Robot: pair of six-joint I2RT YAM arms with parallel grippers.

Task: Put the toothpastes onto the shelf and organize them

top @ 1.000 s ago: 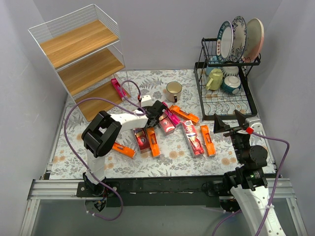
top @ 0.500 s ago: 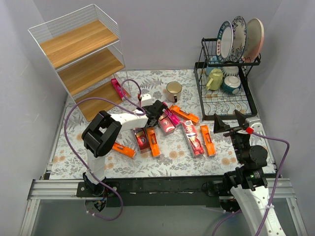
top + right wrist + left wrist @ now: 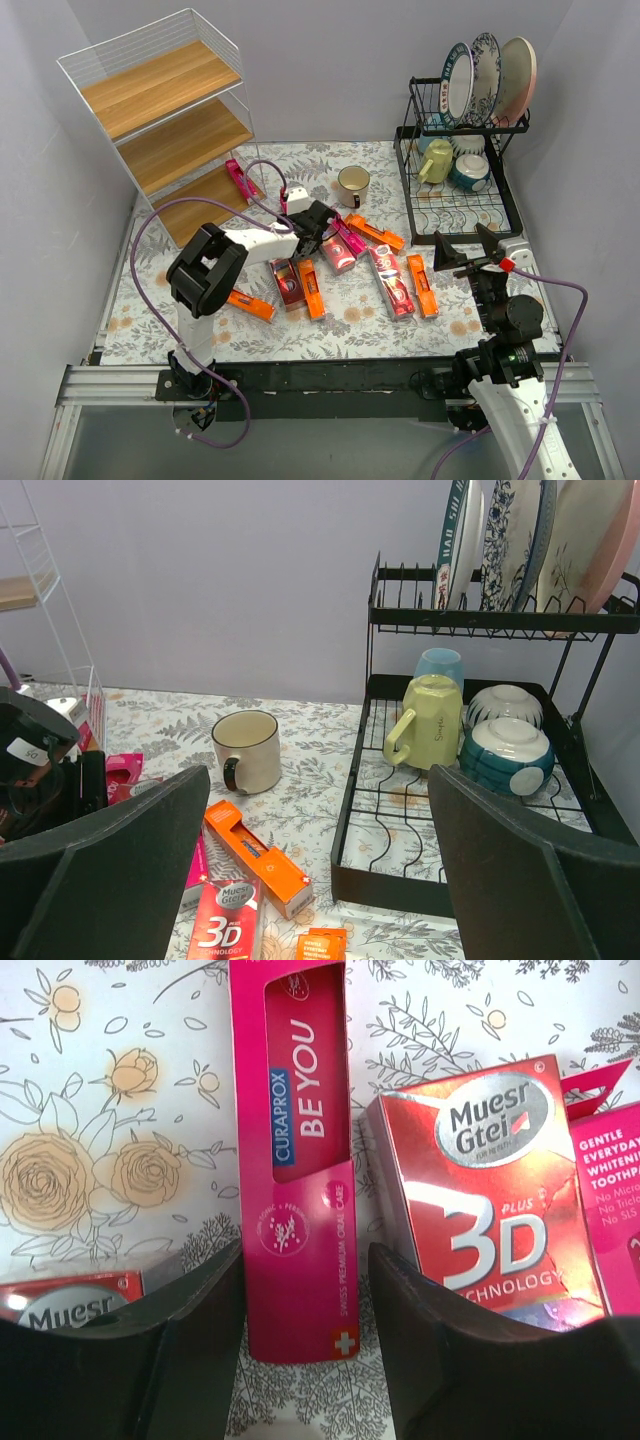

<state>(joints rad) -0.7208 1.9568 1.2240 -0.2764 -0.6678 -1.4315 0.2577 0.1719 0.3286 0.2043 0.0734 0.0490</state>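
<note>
Pink toothpaste carton [image 3: 298,1140] flat, long axis running fwd from left end effector [image 3: 305,1260], released, straddling it

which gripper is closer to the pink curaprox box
Left. The left gripper is open astride the pink curaprox box; the right gripper sits apart, open, near the dish rack.

I count four orange cartons [image 3: 312,290], three red 3D cartons [image 3: 390,282] — pink cartons [image 3: 300,1160], at least three. Three plates [image 3: 487,70], one cream mug [image 3: 352,184].
</note>
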